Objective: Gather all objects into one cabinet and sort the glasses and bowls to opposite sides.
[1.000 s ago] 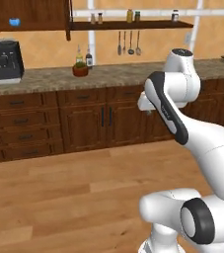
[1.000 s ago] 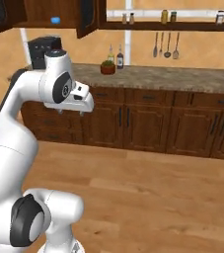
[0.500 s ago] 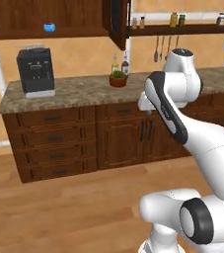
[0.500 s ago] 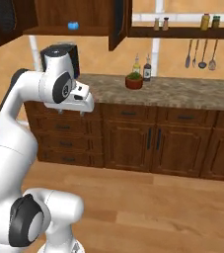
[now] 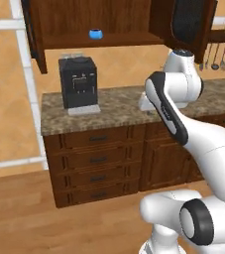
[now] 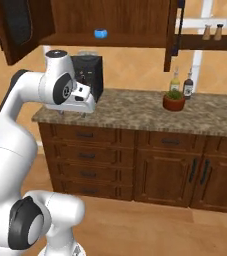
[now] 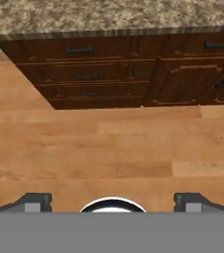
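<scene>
Up on the open cabinet shelf sits the blue bowl. Well below it, over the floor in front of the granite counter, the gripper points downward, jaws spread wide, holding nothing.

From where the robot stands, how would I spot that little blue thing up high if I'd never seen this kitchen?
Find the dark reddish-brown wall cabinet hanging open above the speckled stone counter. On its shelf board, right above the black coffee machine, sits a small blue bowl. It is the one bright blue thing among all the brown wood.
</scene>
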